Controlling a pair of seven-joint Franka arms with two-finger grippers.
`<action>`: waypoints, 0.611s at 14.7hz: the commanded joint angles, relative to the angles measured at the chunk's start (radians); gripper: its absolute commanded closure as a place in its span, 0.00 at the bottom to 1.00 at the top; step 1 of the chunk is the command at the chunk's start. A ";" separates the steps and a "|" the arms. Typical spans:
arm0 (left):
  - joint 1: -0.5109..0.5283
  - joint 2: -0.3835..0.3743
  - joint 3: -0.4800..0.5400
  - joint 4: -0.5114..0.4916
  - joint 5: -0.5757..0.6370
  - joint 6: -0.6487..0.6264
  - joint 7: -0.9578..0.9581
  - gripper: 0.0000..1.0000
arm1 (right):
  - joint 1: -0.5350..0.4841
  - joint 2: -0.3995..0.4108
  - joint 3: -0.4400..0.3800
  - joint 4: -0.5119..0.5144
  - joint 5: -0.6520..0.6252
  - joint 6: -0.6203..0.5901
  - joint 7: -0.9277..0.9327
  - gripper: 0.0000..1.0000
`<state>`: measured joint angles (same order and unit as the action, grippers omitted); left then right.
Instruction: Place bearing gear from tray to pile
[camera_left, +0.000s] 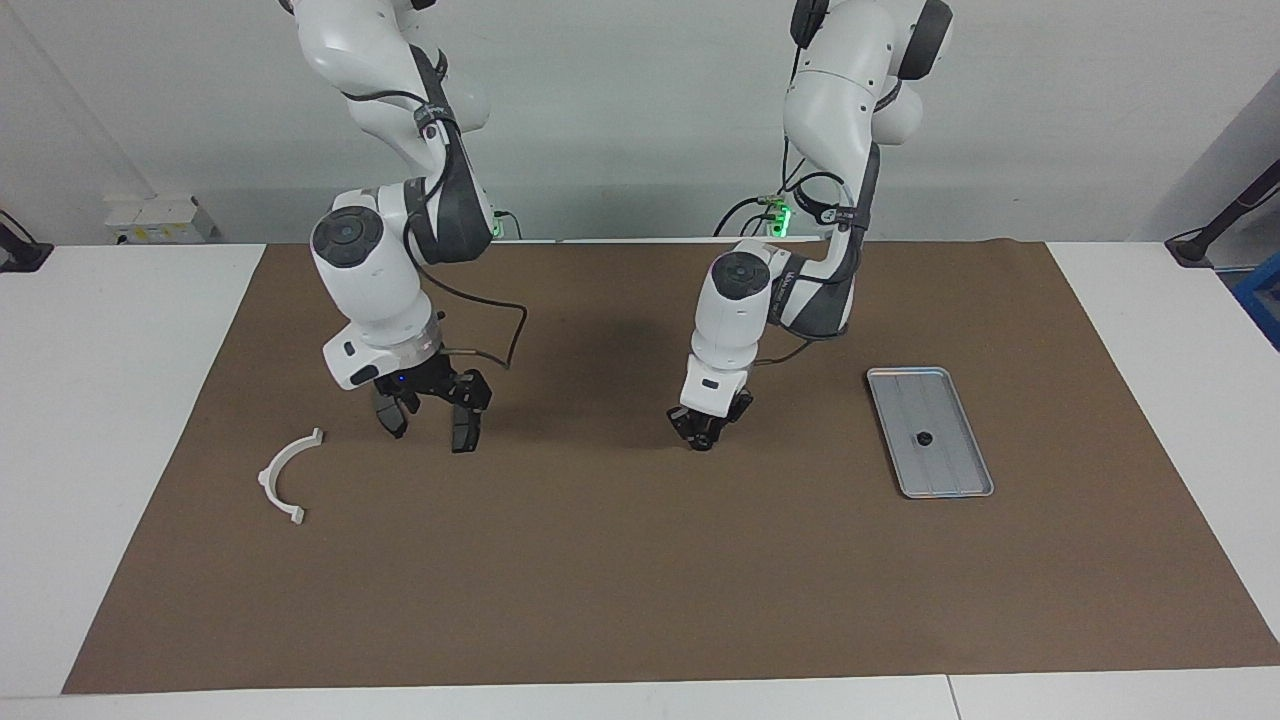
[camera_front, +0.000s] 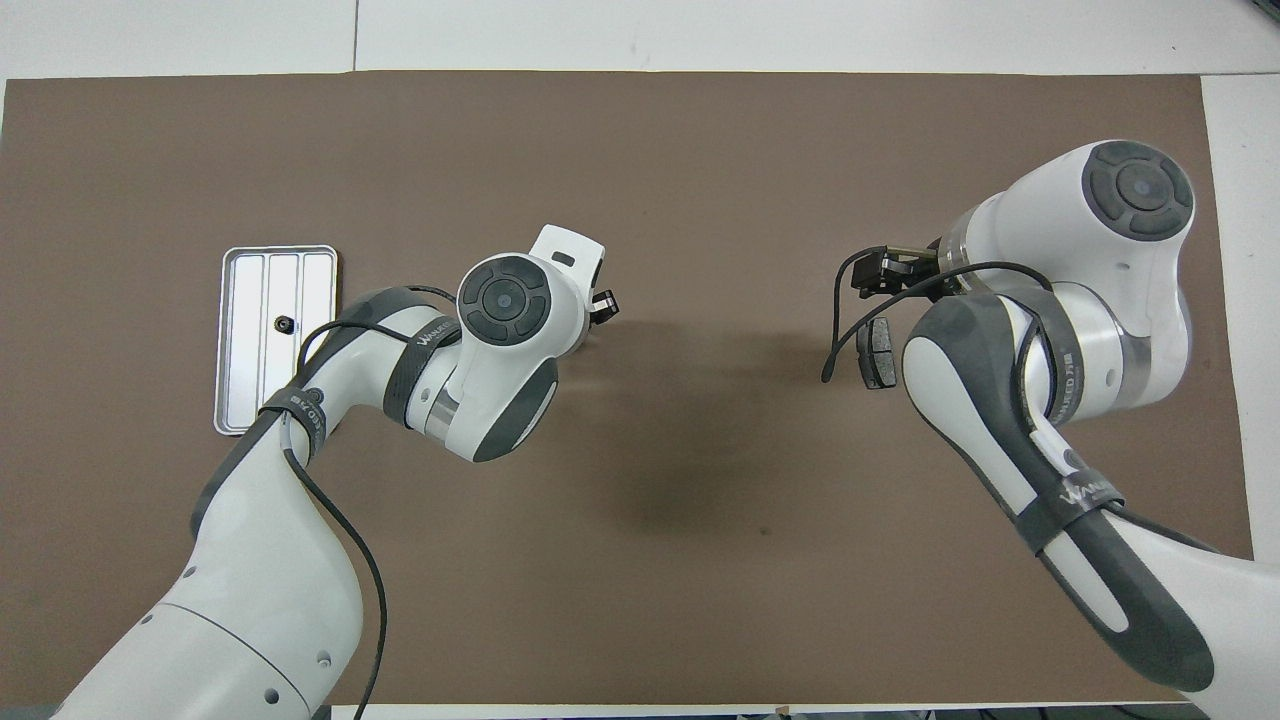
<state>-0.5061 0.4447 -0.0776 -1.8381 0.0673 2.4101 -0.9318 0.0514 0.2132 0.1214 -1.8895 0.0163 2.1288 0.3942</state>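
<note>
— Silver tray (camera_left: 962, 470) kept the bearing gear (camera_left: 924, 438); left hand (camera_left: 704, 437) part-open mid-worktop, holding a small black part.
— Facing view alone showed the white bracket (camera_left: 284, 476); right hand (camera_left: 430, 408) spread over the brake pads (camera_left: 464, 430).

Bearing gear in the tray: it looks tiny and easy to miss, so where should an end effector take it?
Grip the bearing gear across its round outer edge, coming straight down from above: it lies flat and alone in the tray, apart from the rim, so a top-down pinch likely meets nothing else.
</note>
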 joint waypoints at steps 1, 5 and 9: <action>-0.015 -0.009 0.016 -0.029 0.029 0.029 -0.027 1.00 | 0.010 0.005 0.001 -0.002 -0.013 0.022 0.046 0.00; 0.009 -0.021 0.018 0.064 0.037 -0.168 0.002 0.00 | 0.021 0.005 0.001 -0.003 -0.012 0.022 0.103 0.00; 0.180 -0.211 0.016 0.092 -0.043 -0.420 0.327 0.00 | 0.076 0.008 0.001 -0.002 -0.012 0.023 0.124 0.00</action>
<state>-0.4069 0.3675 -0.0612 -1.7173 0.0628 2.0945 -0.7494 0.0976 0.2156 0.1215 -1.8895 0.0162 2.1313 0.4823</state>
